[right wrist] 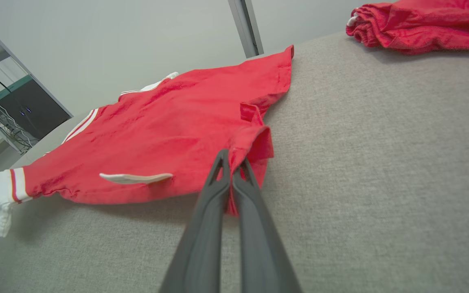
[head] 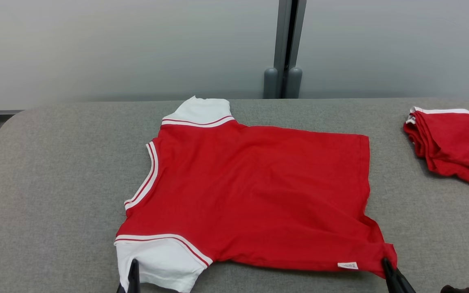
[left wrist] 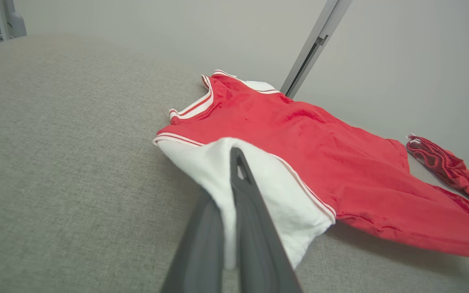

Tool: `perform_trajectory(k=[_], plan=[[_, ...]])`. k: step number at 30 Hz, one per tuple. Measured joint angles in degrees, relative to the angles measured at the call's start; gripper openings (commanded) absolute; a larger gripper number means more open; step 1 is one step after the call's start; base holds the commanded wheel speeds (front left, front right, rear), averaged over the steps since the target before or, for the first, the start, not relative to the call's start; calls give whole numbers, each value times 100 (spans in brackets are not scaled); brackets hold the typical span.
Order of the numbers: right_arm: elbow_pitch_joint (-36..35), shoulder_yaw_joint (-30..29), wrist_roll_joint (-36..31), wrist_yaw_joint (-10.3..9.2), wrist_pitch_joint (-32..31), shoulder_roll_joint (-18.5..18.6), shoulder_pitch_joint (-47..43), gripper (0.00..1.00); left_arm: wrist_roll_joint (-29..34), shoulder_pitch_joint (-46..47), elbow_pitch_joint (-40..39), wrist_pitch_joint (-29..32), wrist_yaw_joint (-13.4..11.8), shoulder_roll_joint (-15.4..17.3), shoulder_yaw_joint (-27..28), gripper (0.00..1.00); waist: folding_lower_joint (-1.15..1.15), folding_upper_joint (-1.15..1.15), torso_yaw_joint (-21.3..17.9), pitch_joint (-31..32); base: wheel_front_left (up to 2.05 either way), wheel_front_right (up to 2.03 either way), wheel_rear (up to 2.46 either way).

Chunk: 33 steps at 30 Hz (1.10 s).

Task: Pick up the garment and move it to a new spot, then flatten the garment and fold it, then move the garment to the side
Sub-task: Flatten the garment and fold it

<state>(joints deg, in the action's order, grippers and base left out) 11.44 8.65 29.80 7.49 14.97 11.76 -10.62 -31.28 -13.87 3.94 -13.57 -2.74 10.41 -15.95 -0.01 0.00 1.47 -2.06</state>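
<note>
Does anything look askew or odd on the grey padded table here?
Mostly flat. The red short-sleeved shirt with white sleeves puckers at its near hem corner, pinched by the right gripper; a white label shows outside there.

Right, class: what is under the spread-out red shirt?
The red shirt lies spread on the grey table, which shows all round it. The patch beneath is covered, so nothing there can be checked. The left tool pinches its white sleeve, the right tool its hem corner.
</note>
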Motion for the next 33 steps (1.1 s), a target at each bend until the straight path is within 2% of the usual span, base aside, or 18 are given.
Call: perform_trajectory(k=[6, 17, 33], plan=[[-51, 35, -54, 0, -59, -55, 52, 0, -40, 77, -121, 90, 59, 30, -65, 0, 1, 0, -47, -78, 0, 0, 0], [124, 179, -125, 0, -196, -45, 761, 0, -67, 889, -110, 279, 257, 246, -14, 0, 2, 0, -177, -361, 0, 0, 0], [928, 103, -213, 0, -127, -100, 2012, 0, 11, 2487, 1065, 360, 564, 425, 15, 0, 2, 0, -340, -1078, 0, 0, 0]])
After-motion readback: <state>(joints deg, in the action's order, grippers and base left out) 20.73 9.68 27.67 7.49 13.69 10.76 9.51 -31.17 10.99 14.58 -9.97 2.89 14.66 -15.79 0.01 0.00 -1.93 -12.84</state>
